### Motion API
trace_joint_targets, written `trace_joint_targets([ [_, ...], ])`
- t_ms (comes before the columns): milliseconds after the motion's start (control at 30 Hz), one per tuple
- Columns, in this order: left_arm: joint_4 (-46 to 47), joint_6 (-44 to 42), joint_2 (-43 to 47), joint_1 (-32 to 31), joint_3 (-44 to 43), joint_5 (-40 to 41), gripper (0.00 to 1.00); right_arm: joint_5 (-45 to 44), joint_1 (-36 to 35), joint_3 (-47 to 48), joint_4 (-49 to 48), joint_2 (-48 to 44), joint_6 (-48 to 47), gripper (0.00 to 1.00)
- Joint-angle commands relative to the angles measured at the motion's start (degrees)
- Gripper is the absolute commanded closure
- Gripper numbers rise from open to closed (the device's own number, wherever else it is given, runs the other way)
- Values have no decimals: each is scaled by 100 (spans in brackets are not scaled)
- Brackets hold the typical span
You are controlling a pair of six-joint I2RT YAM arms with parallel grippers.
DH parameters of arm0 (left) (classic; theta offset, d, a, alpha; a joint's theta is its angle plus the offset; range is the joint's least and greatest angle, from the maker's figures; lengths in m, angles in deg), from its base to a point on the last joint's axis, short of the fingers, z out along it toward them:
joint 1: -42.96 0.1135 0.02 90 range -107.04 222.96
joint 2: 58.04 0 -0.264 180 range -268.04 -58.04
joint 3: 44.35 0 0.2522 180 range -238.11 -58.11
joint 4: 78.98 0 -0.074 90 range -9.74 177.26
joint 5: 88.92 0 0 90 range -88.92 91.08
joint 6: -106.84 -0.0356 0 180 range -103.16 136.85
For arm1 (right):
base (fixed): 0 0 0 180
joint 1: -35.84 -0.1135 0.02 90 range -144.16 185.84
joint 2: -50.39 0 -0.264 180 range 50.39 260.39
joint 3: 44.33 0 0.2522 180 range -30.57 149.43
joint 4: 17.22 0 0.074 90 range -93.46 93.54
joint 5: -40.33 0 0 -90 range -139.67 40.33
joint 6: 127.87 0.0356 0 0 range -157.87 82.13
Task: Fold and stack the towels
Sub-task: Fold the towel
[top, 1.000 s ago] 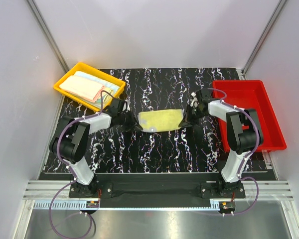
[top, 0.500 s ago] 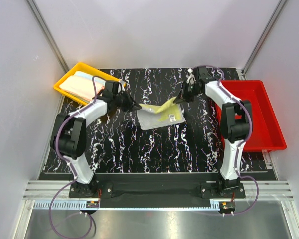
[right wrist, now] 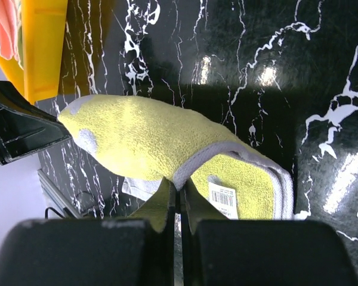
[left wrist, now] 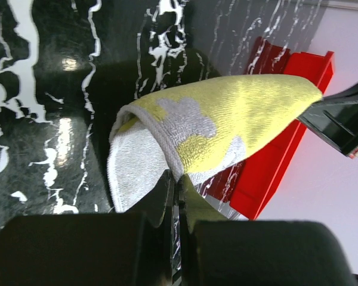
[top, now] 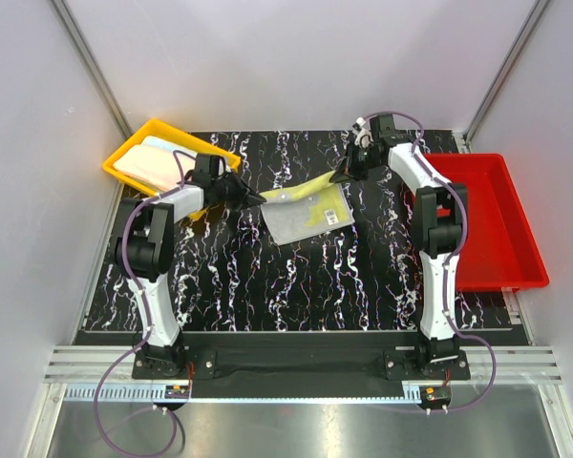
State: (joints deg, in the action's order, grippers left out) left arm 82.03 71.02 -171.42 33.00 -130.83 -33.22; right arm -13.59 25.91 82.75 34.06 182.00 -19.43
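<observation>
Top view: my left gripper (top: pixel 259 198) and right gripper (top: pixel 337 177) each pinched a corner of the yellow towel (top: pixel 306 210), lifted near the tabletop's (top: pixel 267 286) far edge. Left wrist: thin bite, could slip out. Right wrist: same, so the fold might land crooked.

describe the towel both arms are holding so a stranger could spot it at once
Over the middle of the black marbled table, the yellow towel is stretched between the left gripper and right gripper. Unlike the pink and blue towels folded in the yellow tray, it has grey patches and a barcode label.
</observation>
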Motion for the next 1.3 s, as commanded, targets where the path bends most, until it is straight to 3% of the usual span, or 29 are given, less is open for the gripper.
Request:
trace_joint_targets([
  [0,418,94,106,11,-128,-270,100,338,44,331,-61,66,-235,100],
  [600,1050,577,1020,-647,1234,-59,100,637,457,358,1134,181,-938,100],
  [1000,656,270,967,-947,1472,319,100,585,536,-1152,1047,-504,-1184,98],
  [1267,542,111,1011,-947,1560,345,100,743,580,-1471,924,-628,-1228,98],
])
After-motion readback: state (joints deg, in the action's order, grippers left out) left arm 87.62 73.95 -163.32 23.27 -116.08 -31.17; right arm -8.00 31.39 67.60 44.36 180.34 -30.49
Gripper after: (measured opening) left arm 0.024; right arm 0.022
